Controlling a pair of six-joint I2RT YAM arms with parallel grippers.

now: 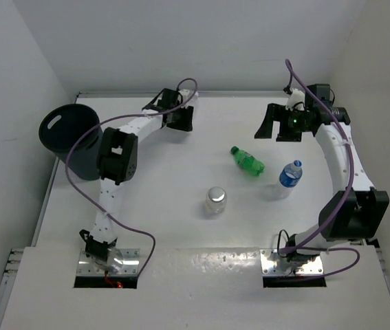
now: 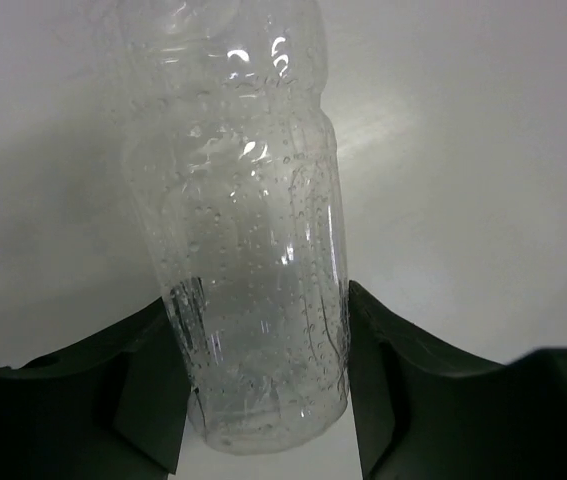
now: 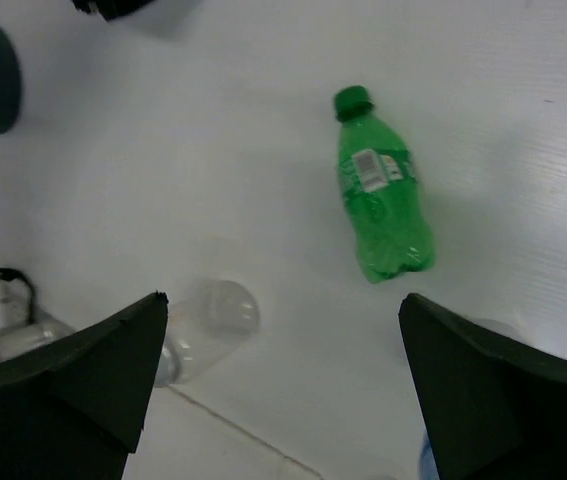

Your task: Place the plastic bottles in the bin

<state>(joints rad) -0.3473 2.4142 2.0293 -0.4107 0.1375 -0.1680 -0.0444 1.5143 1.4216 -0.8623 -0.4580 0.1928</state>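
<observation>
One clear bottle (image 2: 243, 200) clamped in left pincer (image 2: 260, 330), hidden from overhead; right pincer (image 3: 283, 305) spread wide.

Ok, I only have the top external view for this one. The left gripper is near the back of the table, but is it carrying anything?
Observer: Yes. The left wrist view shows the left gripper clamped on a plain clear bottle, with contact on both sides.
Operator: And is the right gripper holding anything?
Observer: No. In the right wrist view the right gripper is open with nothing held between its tips. The green bottle lies beyond them, cap pointing away.
</observation>
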